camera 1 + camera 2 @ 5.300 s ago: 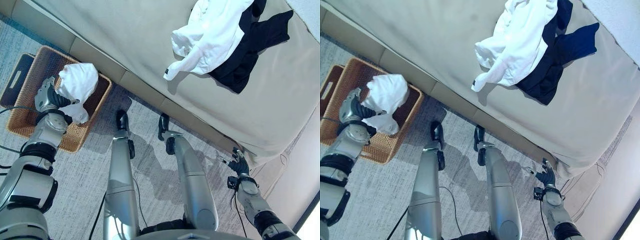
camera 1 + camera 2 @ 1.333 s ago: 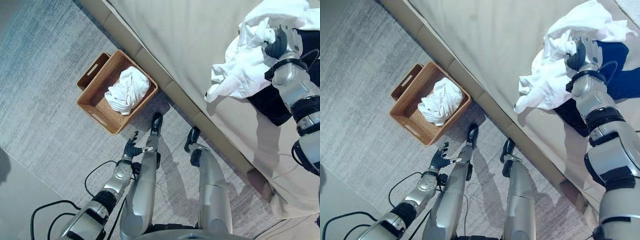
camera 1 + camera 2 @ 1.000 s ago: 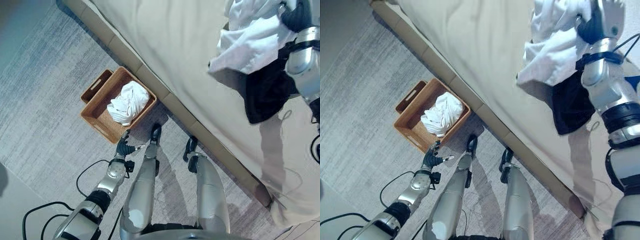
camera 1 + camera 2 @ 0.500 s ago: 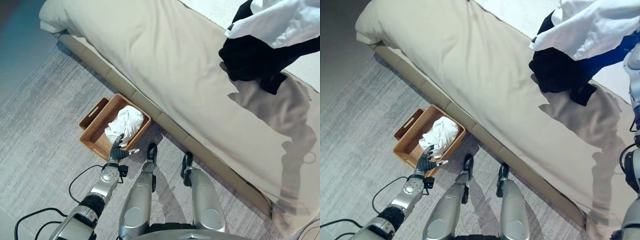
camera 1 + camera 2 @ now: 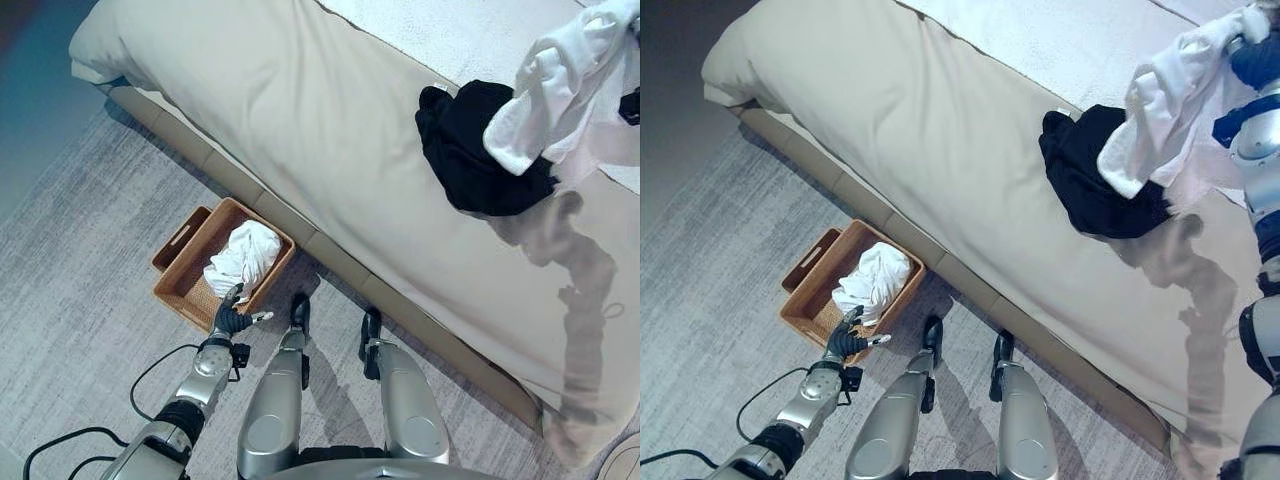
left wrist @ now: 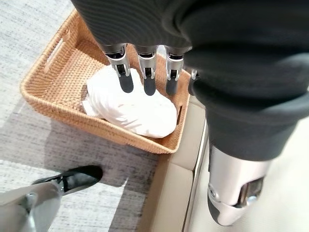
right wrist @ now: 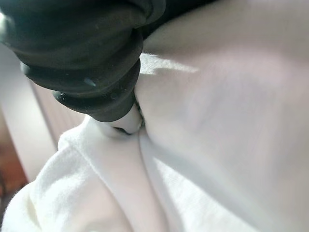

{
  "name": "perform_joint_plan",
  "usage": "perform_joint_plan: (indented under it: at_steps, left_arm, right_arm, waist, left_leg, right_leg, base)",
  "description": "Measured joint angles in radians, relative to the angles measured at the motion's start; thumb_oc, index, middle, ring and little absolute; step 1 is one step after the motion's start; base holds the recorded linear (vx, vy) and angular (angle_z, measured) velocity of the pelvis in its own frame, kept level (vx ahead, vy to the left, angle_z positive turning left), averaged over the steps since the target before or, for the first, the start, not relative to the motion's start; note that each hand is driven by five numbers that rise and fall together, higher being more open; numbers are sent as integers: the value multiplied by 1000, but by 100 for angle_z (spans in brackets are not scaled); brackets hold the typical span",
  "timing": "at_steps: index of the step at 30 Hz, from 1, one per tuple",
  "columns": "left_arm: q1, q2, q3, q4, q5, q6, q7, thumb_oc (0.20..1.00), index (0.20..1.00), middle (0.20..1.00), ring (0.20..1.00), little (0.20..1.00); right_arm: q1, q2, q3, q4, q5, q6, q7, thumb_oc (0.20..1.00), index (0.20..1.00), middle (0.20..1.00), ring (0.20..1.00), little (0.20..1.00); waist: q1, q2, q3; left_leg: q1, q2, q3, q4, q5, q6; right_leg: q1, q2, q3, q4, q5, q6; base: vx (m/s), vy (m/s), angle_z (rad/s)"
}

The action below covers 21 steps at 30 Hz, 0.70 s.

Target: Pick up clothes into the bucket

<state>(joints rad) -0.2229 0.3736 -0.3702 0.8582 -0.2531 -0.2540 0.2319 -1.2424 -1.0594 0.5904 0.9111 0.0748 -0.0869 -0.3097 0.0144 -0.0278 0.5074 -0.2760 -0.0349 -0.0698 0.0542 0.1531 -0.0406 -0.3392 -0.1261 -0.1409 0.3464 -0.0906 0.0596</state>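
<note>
Above the bed (image 5: 970, 140), a white garment (image 5: 1170, 95) is held up by the right hand (image 5: 1252, 55), fingers buried, grip unclear; it must be carried to the basket (image 5: 180, 285). The left hand (image 6: 145, 72) hangs with straight fingers.

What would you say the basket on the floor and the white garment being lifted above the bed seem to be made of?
The basket looks like woven wicker or rattan: tan, matte, with a fine braided weave and cut-out handles. The white garment, hanging from the right hand, looks like soft matte cotton-type knit, thick and folding limply; the exact fibre cannot be told.
</note>
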Motion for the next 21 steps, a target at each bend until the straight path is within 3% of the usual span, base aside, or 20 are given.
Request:
perform_joint_plan:
  at_steps: [13,18,21]
  left_arm:
    - [16,2,4,-37,-1,5,-18,1000,1000,1000,1000,1000]
    - [18,24,3,-244,-27,9,-51,1000,1000,1000,1000,1000]
    - [4,63,-1,-372,-49,5,-74,1000,1000,1000,1000,1000]
  right_arm:
    - [-37,18,-5,-24,57,-17,16,200,200,200,200,200]
    - [25,28,-215,-169,130,-40,-45,200,200,200,200,200]
    - [29,32,-230,-226,138,-65,-96,200,200,200,200,200]
  waist:
    - [-1,0,-44]
    - [-1,2,-70]
    - [-7,5,-125]
  left_leg:
    - [30,12,17,-8,-10,-6]
    - [77,16,21,-14,-22,-6]
    - [106,17,34,-26,-32,-5]
  right_leg:
    - [29,14,19,-29,7,-1]
    - [83,21,20,-55,9,-1]
    - [112,22,26,-71,8,1]
  base:
    - [38,-7,-5]
    - [70,-4,-3]
    - [87,-2,-7]
